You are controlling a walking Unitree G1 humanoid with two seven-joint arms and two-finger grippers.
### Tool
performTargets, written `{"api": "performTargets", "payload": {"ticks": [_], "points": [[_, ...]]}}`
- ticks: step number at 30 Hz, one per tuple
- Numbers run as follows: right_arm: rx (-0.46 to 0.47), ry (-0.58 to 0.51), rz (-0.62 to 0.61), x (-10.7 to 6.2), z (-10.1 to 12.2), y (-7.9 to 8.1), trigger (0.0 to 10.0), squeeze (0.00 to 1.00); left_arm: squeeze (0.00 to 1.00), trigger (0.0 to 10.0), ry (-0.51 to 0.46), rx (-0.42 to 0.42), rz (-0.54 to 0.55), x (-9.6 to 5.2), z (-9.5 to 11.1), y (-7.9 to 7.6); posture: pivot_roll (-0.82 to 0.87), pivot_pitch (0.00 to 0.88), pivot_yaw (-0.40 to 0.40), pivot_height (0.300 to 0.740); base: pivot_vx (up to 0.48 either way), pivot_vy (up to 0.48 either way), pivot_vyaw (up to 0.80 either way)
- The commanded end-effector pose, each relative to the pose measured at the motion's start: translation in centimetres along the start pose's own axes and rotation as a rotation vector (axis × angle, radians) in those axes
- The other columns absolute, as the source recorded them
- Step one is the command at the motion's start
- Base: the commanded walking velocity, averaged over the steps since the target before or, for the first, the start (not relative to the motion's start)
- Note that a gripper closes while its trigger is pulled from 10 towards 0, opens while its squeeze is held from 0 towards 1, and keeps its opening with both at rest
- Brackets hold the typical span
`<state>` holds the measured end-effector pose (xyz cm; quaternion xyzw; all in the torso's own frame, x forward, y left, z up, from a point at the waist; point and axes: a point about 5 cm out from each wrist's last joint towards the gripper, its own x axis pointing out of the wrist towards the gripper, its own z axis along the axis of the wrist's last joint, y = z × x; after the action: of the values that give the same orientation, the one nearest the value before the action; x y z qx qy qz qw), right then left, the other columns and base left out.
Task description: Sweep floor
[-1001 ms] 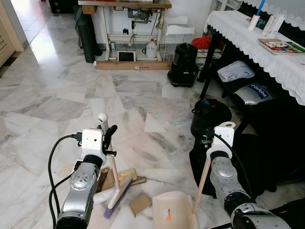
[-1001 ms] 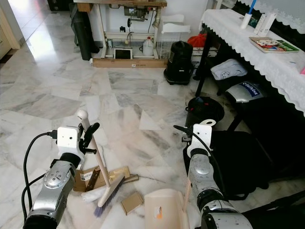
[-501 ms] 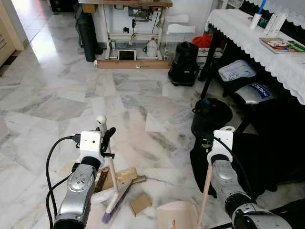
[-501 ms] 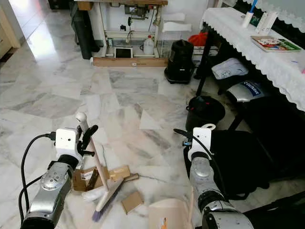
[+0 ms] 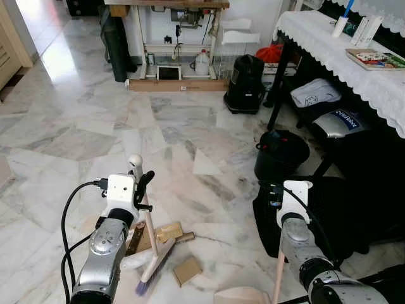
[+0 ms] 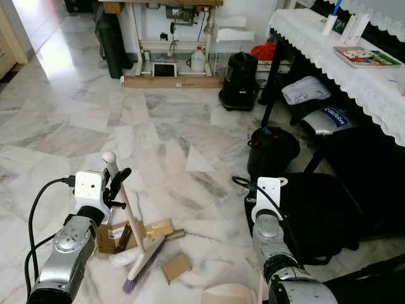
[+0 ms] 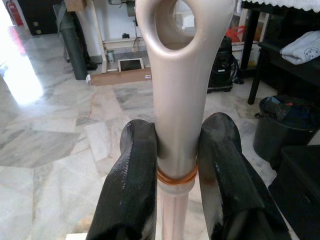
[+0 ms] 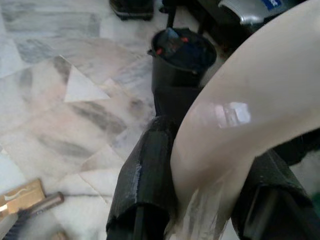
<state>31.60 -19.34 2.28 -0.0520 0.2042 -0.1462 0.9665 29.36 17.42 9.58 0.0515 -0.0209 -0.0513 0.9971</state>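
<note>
The beige broom point(image 5: 150, 244), its bristles on the marble floor point(image 5: 88, 120) among cardboard scraps point(image 5: 187, 270) at lower left, stands with its handle clamped between the left gripper point(image 7: 175, 165)'s fingers point(image 7: 132, 175), while the right gripper point(image 8: 200, 200) pinches the dustpan point(image 5: 243, 295)'s handle at the lower edge, any label writing being unreadable.

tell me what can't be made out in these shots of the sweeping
- Dustpan: cut off by the bottom edge in the head views, so what lies in it is unknown.
- Broom bristles: out of sight in the left wrist view.
- Print on the cardboard scraps: too small to read.
- Black bin contents: blurred in the right wrist view.
- Right gripper fingertips: partly behind the dustpan's handle in that view.
</note>
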Motion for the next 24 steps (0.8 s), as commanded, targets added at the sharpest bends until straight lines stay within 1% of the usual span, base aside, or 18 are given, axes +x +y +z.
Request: {"api": "performTargets", "payload": {"ticks": [1,3,5,6,7,8,9,10,13,16,19,22,24], "points": [[0.03,0.079,-0.013,-0.2,-1.3,-0.2,10.0,0.0,0.0,10.0,-0.027,-0.002,-0.019,0.2,0.8,-0.3,0.05,0.023,-0.051,0.74,0.0,0.0,0.0],[0.039,0.094,-0.007,-0.3,-1.4,-0.2,10.0,0.0,0.0,10.0,-0.024,-0.004,-0.021,0.2,0.7,-0.3,0.05,0.023,-0.051,0.74,0.0,0.0,0.0],[0.023,0.125,0.024,-0.3,-1.7,0.1,10.0,0.0,0.0,10.0,-0.02,-0.006,-0.024,0.2,0.6,-0.4,0.04,0.029,-0.054,0.74,0.0,0.0,0.0],[0.026,0.146,0.051,-0.3,-1.9,0.4,10.0,0.0,0.0,10.0,-0.02,-0.006,-0.024,0.2,0.6,-0.5,0.04,0.029,-0.054,0.74,0.0,0.0,0.0],[-0.009,0.207,0.122,-0.6,-2.6,1.1,10.0,0.0,0.0,10.0,-0.018,-0.009,-0.025,0.2,0.5,-0.5,0.04,0.029,-0.054,0.74,0.0,0.0,0.0],[-0.029,0.229,0.149,-0.7,-2.9,1.4,10.0,0.0,0.0,10.0,-0.018,-0.01,-0.026,0.2,0.5,-0.6,0.03,0.032,-0.057,0.74,0.0,0.0,0.0],[-0.029,0.229,0.149,-0.7,-2.9,1.4,10.0,0.0,0.0,10.0,-0.018,-0.01,-0.026,0.2,0.5,-0.6,0.03,0.032,-0.057,0.74,0.0,0.0,0.0],[-0.049,0.251,0.172,-0.9,-3.2,1.6,10.0,0.0,0.0,10.0,-0.018,-0.011,-0.027,0.2,0.5,-0.6,0.03,0.031,-0.057,0.74,0.0,0.0,0.0],[-0.066,0.286,0.213,-1.2,-3.7,2.0,10.0,0.0,0.0,10.0,-0.019,-0.014,-0.027,0.3,0.5,-0.7,0.03,0.028,-0.06,0.74,0.0,0.0,0.0],[-0.075,0.305,0.227,-1.3,-4.0,2.2,10.0,0.0,0.0,10.0,-0.019,-0.016,-0.027,0.3,0.5,-0.7,0.03,0.027,-0.061,0.74,0.0,0.0,0.0],[-0.075,0.317,0.235,-1.3,-4.0,2.3,10.0,0.0,0.0,10.0,-0.02,-0.017,-0.026,0.3,0.5,-0.8,0.03,0.025,-0.061,0.74,0.0,0.0,0.0],[-0.09,0.292,0.228,-1.1,-3.4,2.2,10.0,0.0,0.0,10.0,-0.021,-0.017,-0.024,0.3,0.5,-0.7,0.03,0.019,-0.062,0.74,0.0,0.0,0.0],[-0.088,0.216,0.189,-0.6,-2.3,1.9,10.0,0.0,0.0,10.0,-0.023,-0.018,-0.024,0.3,0.6,-0.7,0.03,0.019,-0.062,0.74,0.0,0.0,0.0]]}}
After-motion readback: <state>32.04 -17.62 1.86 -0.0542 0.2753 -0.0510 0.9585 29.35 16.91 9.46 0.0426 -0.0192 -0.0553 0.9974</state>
